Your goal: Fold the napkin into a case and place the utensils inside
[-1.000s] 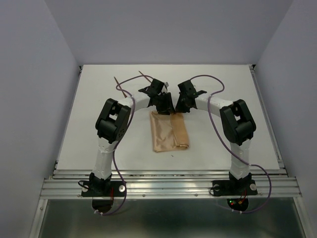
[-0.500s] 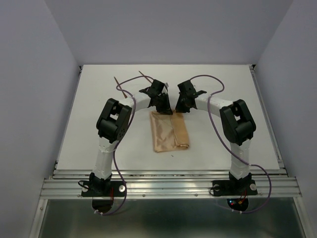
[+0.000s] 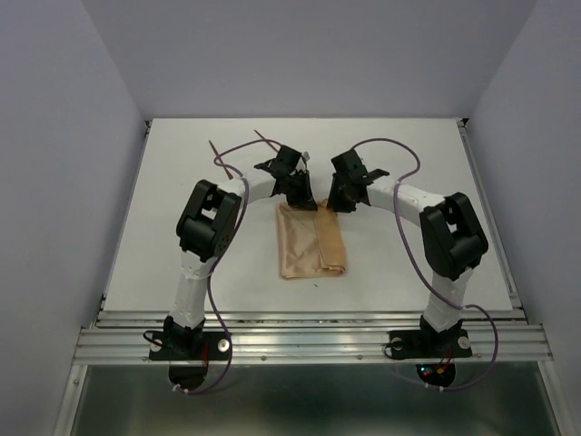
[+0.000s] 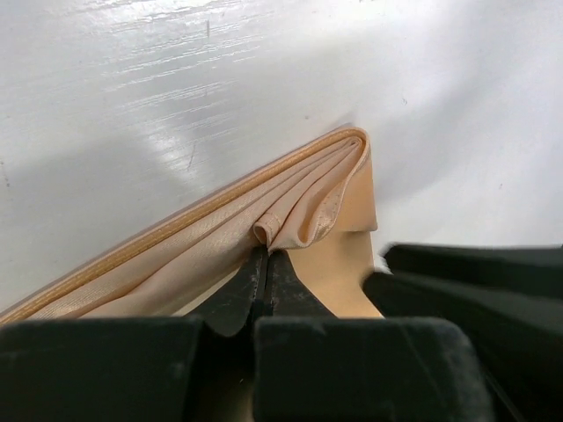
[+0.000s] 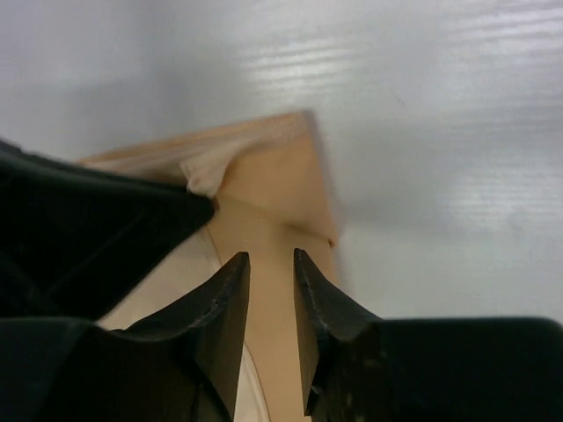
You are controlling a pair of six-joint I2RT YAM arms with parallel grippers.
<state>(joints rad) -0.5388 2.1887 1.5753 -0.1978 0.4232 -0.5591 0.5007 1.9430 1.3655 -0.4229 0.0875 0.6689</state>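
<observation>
Napkin (image 3: 311,243): tan, peach-brown, softly creased, folded into a layered oblong, flat on the white table (image 3: 163,227) between both arms. Far edge stacked in several plies, one small fold pinched and raised by the left gripper (image 4: 266,255), fingertips pressed tight on it. Just beside, over the same far end, the right gripper (image 5: 271,264), jaws slightly parted, gripping nothing. Well apart, near the table's back edge, the utensils (image 3: 263,137): thin reddish sticks.
</observation>
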